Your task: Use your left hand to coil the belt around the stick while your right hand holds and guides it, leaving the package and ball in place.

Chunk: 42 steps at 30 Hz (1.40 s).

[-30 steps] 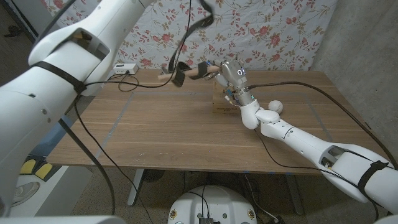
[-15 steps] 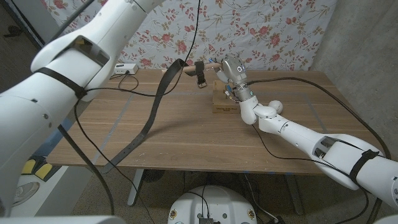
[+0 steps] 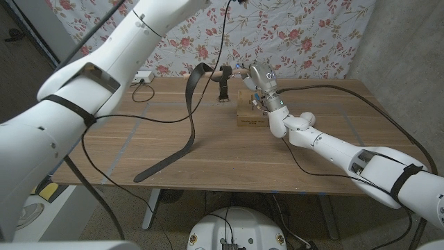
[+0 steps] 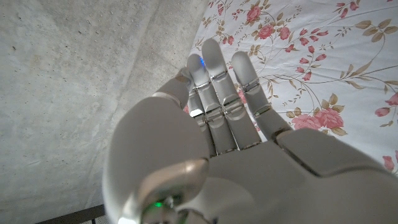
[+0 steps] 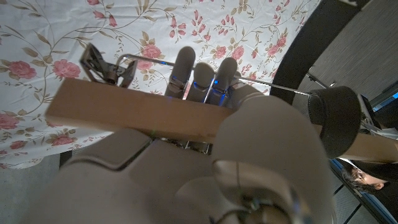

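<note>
While the right robot hand (image 3: 258, 82) grips the stick (image 3: 231, 72) above the tabletop (image 3: 208, 149), the belt (image 3: 189, 125) hangs partly coiled; the left robot hand (image 4: 211, 155), fingers straight and empty, likely must retake it.

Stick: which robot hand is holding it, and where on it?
The right robot hand grips the wooden stick near one end. The left robot hand holds nothing, its fingers straight.

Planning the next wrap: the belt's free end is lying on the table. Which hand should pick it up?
Left. The right hand grips the stick with the belt wrapped on it; releasing would likely undo that. The left hand is empty, fingers straight, though raised high, so it must come down first.
</note>
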Each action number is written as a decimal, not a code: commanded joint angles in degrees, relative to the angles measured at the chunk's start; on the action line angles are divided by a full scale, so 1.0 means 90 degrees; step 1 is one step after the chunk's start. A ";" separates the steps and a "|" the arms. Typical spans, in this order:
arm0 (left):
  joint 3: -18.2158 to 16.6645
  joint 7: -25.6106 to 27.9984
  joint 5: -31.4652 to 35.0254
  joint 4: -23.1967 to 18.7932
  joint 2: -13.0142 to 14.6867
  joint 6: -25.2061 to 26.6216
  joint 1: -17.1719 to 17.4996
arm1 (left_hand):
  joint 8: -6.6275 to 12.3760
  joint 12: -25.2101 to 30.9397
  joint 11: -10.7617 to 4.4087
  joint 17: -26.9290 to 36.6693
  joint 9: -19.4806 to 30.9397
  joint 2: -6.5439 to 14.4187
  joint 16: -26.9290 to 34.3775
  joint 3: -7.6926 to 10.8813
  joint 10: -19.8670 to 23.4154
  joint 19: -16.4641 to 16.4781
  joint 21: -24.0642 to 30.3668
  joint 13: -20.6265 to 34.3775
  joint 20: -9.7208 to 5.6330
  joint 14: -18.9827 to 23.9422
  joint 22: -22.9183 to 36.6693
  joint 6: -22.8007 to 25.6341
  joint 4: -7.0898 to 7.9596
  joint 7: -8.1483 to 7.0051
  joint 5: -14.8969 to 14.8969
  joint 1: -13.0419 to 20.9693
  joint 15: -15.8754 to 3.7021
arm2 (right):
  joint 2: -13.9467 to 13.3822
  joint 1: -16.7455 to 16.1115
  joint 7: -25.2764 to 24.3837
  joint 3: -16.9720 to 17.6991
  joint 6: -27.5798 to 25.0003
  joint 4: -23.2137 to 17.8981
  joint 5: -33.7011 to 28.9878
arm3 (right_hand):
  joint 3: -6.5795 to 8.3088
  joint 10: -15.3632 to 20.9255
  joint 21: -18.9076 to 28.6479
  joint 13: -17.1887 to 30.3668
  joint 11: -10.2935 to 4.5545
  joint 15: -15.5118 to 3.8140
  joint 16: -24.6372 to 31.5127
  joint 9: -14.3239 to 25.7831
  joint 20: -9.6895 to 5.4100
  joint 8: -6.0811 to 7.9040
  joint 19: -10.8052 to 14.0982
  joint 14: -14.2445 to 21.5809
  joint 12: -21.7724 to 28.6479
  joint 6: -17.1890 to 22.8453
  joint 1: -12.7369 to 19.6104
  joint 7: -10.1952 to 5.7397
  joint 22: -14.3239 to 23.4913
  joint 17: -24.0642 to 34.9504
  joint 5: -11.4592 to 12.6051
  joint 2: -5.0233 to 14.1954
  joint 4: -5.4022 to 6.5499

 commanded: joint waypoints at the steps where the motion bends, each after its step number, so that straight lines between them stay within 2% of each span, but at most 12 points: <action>1: -0.0430 0.0332 -0.0225 -0.0768 0.0308 -0.0780 0.1100 | -0.0028 -0.0111 -0.0155 -0.0176 -0.0023 0.0258 -0.0150 0.0033 0.0061 -0.0157 -0.0065 -0.0110 0.0008 0.0163 0.0005 -0.0061 0.0093 -0.0061 0.0015 0.0125 -0.0296 | 0.0003 -0.0060 0.0138 0.0047 -0.0303 -0.0096 0.0174 | 0.0040 0.0025 -0.0020 0.0008 0.0025 -0.0500 0.0006 0.0028 -0.0881 0.0027 -0.0011 0.0021 -0.0012 0.0433 0.0029 -0.0052 0.0003 0.0010 0.0040 0.0059 -0.0003; 6: -0.0556 0.0400 -0.0224 -0.0980 0.0513 -0.1159 0.1491 | -0.0023 -0.0202 -0.0202 -0.0361 -0.0064 0.0259 -0.0323 0.0087 0.0061 -0.0247 -0.0149 -0.0238 0.0022 0.0066 -0.0013 -0.0119 0.0137 -0.0081 0.0027 0.0038 -0.0273 | 0.0002 -0.0099 0.0272 0.0074 -0.0490 -0.0196 0.0221 | 0.0042 0.0023 -0.0020 0.0014 0.0017 -0.0500 0.0007 0.0026 -0.0880 0.0023 -0.0012 0.0022 -0.0010 0.0432 0.0031 -0.0052 0.0003 0.0011 0.0041 0.0060 -0.0006; 9: -0.0677 0.0451 -0.0178 -0.1167 0.0721 -0.1471 0.1807 | -0.0036 -0.0425 -0.0360 -0.0790 -0.0125 0.0182 -0.0707 0.0172 -0.0050 -0.0531 -0.0314 -0.0526 0.0091 -0.0152 -0.0021 -0.0224 0.0135 -0.0183 0.0019 -0.0076 -0.0199 | -0.0002 -0.0128 0.0351 0.0088 -0.0622 -0.0241 0.0240 | 0.0044 0.0020 -0.0019 0.0011 0.0013 -0.0499 0.0007 0.0022 -0.0885 0.0019 -0.0007 0.0022 -0.0014 0.0433 0.0034 -0.0050 0.0003 0.0011 0.0042 0.0060 -0.0009; 12: -0.0782 0.0517 -0.0151 -0.1342 0.0868 -0.1565 0.2029 | -0.0067 -0.0630 -0.0373 -0.1140 -0.0186 0.0076 -0.1079 0.0168 -0.0336 -0.0756 -0.0488 -0.0738 0.0140 -0.0425 -0.0032 -0.0493 0.0181 -0.0247 0.0006 -0.0293 -0.0127 | -0.0019 -0.0143 0.0435 0.0096 -0.0690 -0.0279 0.0267 | 0.0045 0.0022 -0.0020 0.0004 0.0010 -0.0499 0.0007 0.0018 -0.0887 0.0016 -0.0011 0.0021 -0.0019 0.0434 0.0034 -0.0045 0.0003 0.0010 0.0042 0.0059 -0.0011; 20: -0.1082 0.0734 -0.0094 -0.1645 0.1110 -0.1975 0.2611 | -0.0045 -0.1347 -0.0232 -0.1989 -0.0467 -0.0172 -0.2282 0.0107 -0.1452 -0.1877 -0.1260 -0.1462 0.0482 -0.1931 -0.0027 -0.1348 0.0150 -0.0542 0.0014 -0.0860 0.0171 | -0.0058 -0.0173 0.0553 0.0131 -0.0866 -0.0356 0.0303 | 0.0046 0.0019 -0.0022 0.0010 0.0009 -0.0499 0.0007 0.0014 -0.0887 0.0008 -0.0017 0.0020 -0.0018 0.0431 0.0034 -0.0044 0.0003 0.0010 0.0042 0.0058 -0.0014; 23: -0.1124 0.0695 -0.0003 -0.1703 0.1250 -0.2202 0.2748 | -0.0078 -0.1809 -0.0008 -0.2288 -0.0608 -0.0382 -0.2572 -0.0027 -0.2139 -0.2258 -0.1523 -0.1717 0.0612 -0.2629 -0.0017 -0.1886 0.0179 -0.0638 0.0012 -0.1204 0.0336 | -0.0096 -0.0185 0.0658 0.0144 -0.0929 -0.0395 0.0326 | 0.0045 0.0022 -0.0023 0.0008 0.0017 -0.0499 0.0007 0.0012 -0.0889 0.0008 -0.0017 0.0019 -0.0018 0.0437 0.0032 -0.0042 0.0003 0.0010 0.0042 0.0057 -0.0013; 24: -0.1148 0.0711 0.0015 -0.1743 0.1280 -0.2233 0.2808 | -0.0105 -0.2070 0.0102 -0.2459 -0.0714 -0.0556 -0.2638 -0.0199 -0.2674 -0.2616 -0.1712 -0.1879 0.0715 -0.3131 -0.0006 -0.2311 0.0230 -0.0719 0.0005 -0.1491 0.0467 | -0.0100 -0.0190 0.0682 0.0147 -0.0963 -0.0396 0.0328 | 0.0045 0.0018 -0.0021 0.0009 0.0016 -0.0499 0.0007 0.0013 -0.0887 0.0006 -0.0013 0.0018 -0.0020 0.0433 0.0031 -0.0043 0.0003 0.0010 0.0043 0.0057 -0.0012; 26: -0.1162 0.0778 0.0142 -0.1829 0.1362 -0.2292 0.2916 | -0.0094 -0.2183 0.0290 -0.2729 -0.0879 -0.0635 -0.2680 -0.0337 -0.3335 -0.3027 -0.1966 -0.2122 0.0950 -0.3941 -0.0008 -0.2792 0.0256 -0.0755 0.0014 -0.1751 0.0691 | -0.0104 -0.0202 0.0742 0.0159 -0.1007 -0.0399 0.0357 | 0.0045 0.0020 -0.0022 0.0004 0.0015 -0.0499 0.0007 0.0011 -0.0888 0.0004 -0.0015 0.0018 -0.0022 0.0432 0.0030 -0.0043 0.0003 0.0010 0.0043 0.0057 -0.0012; 30: -0.1188 0.0914 0.0416 -0.2024 0.1530 -0.2264 0.3114 | -0.0104 -0.2194 0.0473 -0.3163 -0.1168 -0.0704 -0.2675 -0.0630 -0.4396 -0.3685 -0.2412 -0.2544 0.1078 -0.5007 -0.0009 -0.3616 0.0374 -0.0962 0.0015 -0.2279 0.0897 | -0.0114 -0.0230 0.0873 0.0184 -0.1098 -0.0382 0.0429 | 0.0045 0.0024 -0.0021 0.0006 0.0010 -0.0499 0.0006 0.0014 -0.0885 0.0005 -0.0008 0.0017 -0.0020 0.0436 0.0027 -0.0044 0.0003 0.0009 0.0043 0.0057 -0.0011; 35: -0.1315 0.1010 0.0583 -0.2118 0.1664 -0.2417 0.3406 | -0.0115 -0.2196 0.0580 -0.3613 -0.1413 -0.0722 -0.2683 -0.0906 -0.5370 -0.4126 -0.2813 -0.2995 0.1157 -0.5879 -0.0011 -0.4382 0.0500 -0.1118 0.0023 -0.2819 0.1091 | -0.0109 -0.0250 0.1010 0.0201 -0.1260 -0.0319 0.0501 | 0.0046 0.0028 -0.0021 0.0011 0.0006 -0.0499 0.0007 0.0016 -0.0889 0.0006 -0.0006 0.0019 -0.0016 0.0441 0.0026 -0.0052 0.0003 0.0009 0.0044 0.0058 -0.0012; 37: -0.1391 0.1098 0.0627 -0.2172 0.1686 -0.2440 0.3547 | -0.0101 -0.2182 0.0579 -0.3735 -0.1460 -0.0623 -0.2665 -0.0982 -0.5633 -0.4309 -0.2959 -0.3144 0.1262 -0.6138 -0.0010 -0.4584 0.0622 -0.1114 0.0027 -0.3072 0.1224 | -0.0108 -0.0254 0.1080 0.0208 -0.1329 -0.0293 0.0540 | 0.0046 0.0028 -0.0021 0.0005 0.0012 -0.0499 0.0007 0.0013 -0.0879 0.0004 -0.0009 0.0020 -0.0021 0.0443 0.0024 -0.0045 0.0003 0.0009 0.0044 0.0059 -0.0011; 42: -0.1599 0.1218 0.0694 -0.2157 0.1758 -0.2790 0.3903 | -0.0096 -0.2171 0.0520 -0.4093 -0.1534 -0.0548 -0.2672 -0.1149 -0.6235 -0.4610 -0.3281 -0.3523 0.1194 -0.6816 -0.0013 -0.5039 0.0767 -0.1319 0.0026 -0.3543 0.1299 | -0.0054 -0.0230 0.1152 0.0188 -0.1506 -0.0129 0.0598 | 0.0047 0.0032 -0.0019 -0.0002 0.0008 -0.0499 0.0008 0.0016 -0.0877 0.0003 -0.0003 0.0023 -0.0024 0.0443 0.0024 -0.0048 0.0003 0.0009 0.0044 0.0061 -0.0013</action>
